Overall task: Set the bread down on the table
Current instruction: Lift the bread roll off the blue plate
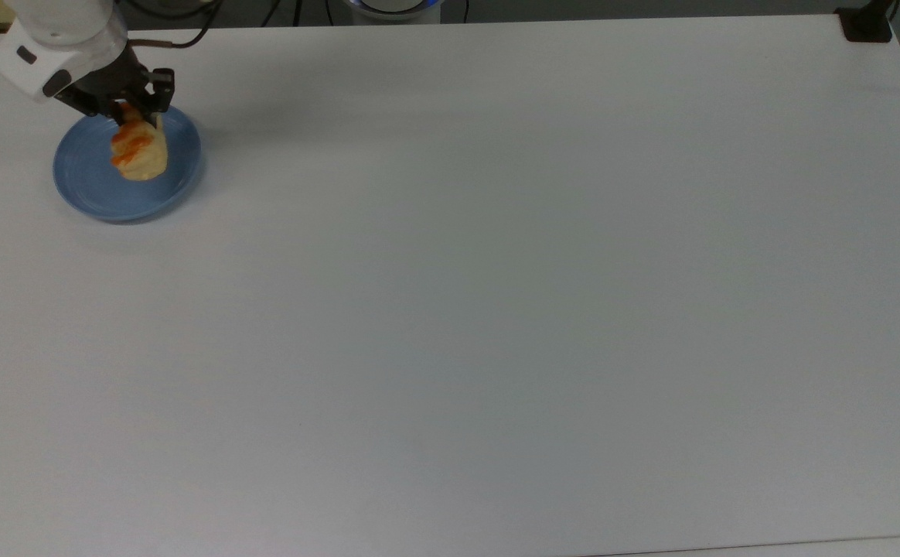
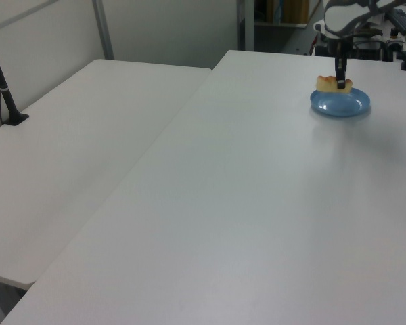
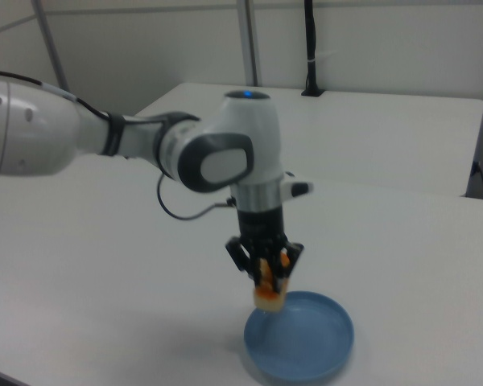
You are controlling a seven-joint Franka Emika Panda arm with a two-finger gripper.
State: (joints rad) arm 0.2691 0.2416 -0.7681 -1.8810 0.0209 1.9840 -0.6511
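Bread [image 1: 138, 153] clamped at its upper end between the gripper [image 1: 134, 111] fingers, hanging tilted with striped side toward the top view's left. Clear of the plate [image 1: 94, 189] in the left view, where bread [image 2: 333, 83] sits above the blue rim [image 2: 328, 108]; same gap in the right view, bread [image 3: 270, 294] dangling over the plate's [image 3: 306, 354] edge on the right view's left. Gripper [image 3: 266, 264] pointed straight down from the white arm [image 3: 249, 153]. Plate resting on the table [image 1: 496, 294] near the far corner on the top view's left. Black post [image 2: 3, 88] on the neighbouring table [image 2: 68, 149].
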